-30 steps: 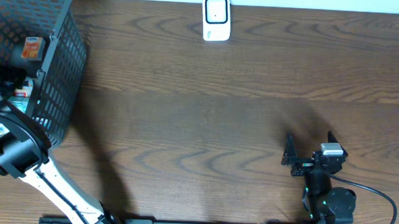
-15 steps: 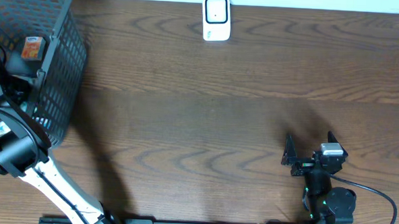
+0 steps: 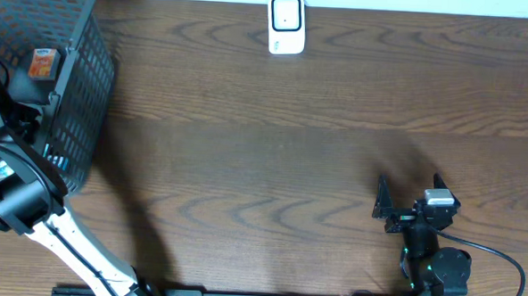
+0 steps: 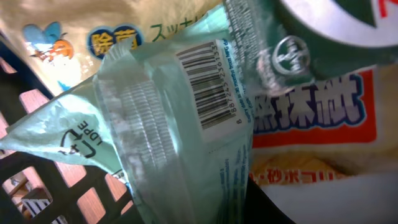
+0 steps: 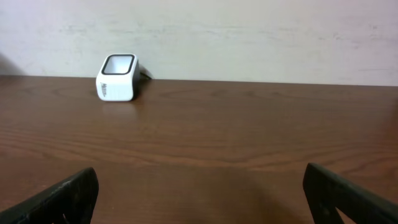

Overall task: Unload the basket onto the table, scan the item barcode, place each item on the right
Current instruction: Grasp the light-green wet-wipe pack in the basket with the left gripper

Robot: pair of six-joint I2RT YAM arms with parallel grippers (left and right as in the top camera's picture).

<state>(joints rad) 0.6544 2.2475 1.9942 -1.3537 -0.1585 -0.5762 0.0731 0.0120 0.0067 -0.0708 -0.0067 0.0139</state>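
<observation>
Reaching deeper into the basket (image 3: 79,95) than a second ago, my left fingers crowd the green packet (image 4: 161,124); they have closed most of the way. Scanning waits; my right fingers (image 5: 199,183) hang released.

A: Pale green pouch (image 4: 149,143), what reads?
B: Barcode (image 4: 208,84) on a white patch; the digits below it are too blurred. "LDPE" beside a recycling triangle (image 4: 69,142) near one corner.
A: Cream pack (image 4: 81,25) behind?
B: "除菌" in blue circles, then green "スッ", cut off.
A: Red-and-white pack (image 4: 348,134)?
B: Big blue characters, not sure which. Overhead view: nothing legible.
</observation>
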